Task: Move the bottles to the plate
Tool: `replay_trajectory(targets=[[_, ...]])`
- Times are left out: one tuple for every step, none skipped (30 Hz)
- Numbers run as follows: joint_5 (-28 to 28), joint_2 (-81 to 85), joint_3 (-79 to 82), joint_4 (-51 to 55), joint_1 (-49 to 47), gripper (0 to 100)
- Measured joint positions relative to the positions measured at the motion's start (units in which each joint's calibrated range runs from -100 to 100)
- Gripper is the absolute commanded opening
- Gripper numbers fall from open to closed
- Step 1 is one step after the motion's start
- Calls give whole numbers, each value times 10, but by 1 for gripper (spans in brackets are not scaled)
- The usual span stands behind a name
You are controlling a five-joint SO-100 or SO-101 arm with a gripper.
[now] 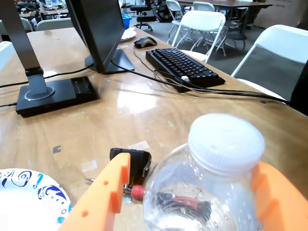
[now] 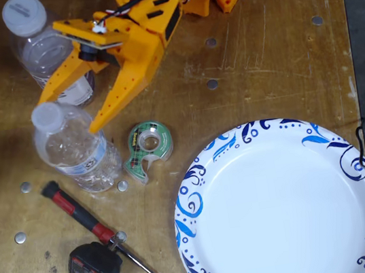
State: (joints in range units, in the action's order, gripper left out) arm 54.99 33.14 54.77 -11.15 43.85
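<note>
Two orange fingers (image 1: 103, 192) are seen in the wrist view, spread wide on either side of a clear bottle (image 1: 211, 192) with a white cap (image 1: 226, 142); contact with the plastic cannot be made out, so the gripper (image 1: 192, 192) is judged to be placed for a grasp not yet closed. A corner of the plate (image 1: 29, 197) is visible at lower left, and a keyboard (image 1: 185, 67) lies far behind on the tabletop (image 1: 144, 110). In the fixed view, the gripper (image 2: 68, 114) is held open above the near bottle (image 2: 78, 152), whose cap sits between the fingertips. The second bottle (image 2: 42, 47) lies behind the fingers. Both are well apart from the plate (image 2: 195, 176), which is empty. A tape dispenser (image 2: 146, 149) and a screwdriver (image 2: 89, 226) lie between, so a lifted path is probably needed.
</note>
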Motion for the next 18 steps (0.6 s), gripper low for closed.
replay_trajectory(targets=[[0, 0, 1, 0, 0, 27], [0, 0, 1, 0, 0, 27], [0, 1, 1, 0, 0, 27], [0, 2, 1, 0, 0, 27], [-1, 2, 1, 0, 0, 27], [-1, 2, 1, 0, 0, 27], [-1, 2, 1, 0, 3, 27], [-1, 2, 0, -3, 5, 27], [-1, 2, 0, -8, 9, 27], [-1, 2, 0, -14, 12, 27], [0, 2, 0, -23, 12, 27], [2, 2, 3, -34, 9, 27], [0, 2, 8, -43, 5, 27], [-3, 2, 15, -54, 3, 27], [-3, 2, 26, -66, 3, 27], [-3, 2, 33, -81, 4, 28], [0, 2, 38, -100, 8, 28], [-1, 2, 38, -123, 11, 28]])
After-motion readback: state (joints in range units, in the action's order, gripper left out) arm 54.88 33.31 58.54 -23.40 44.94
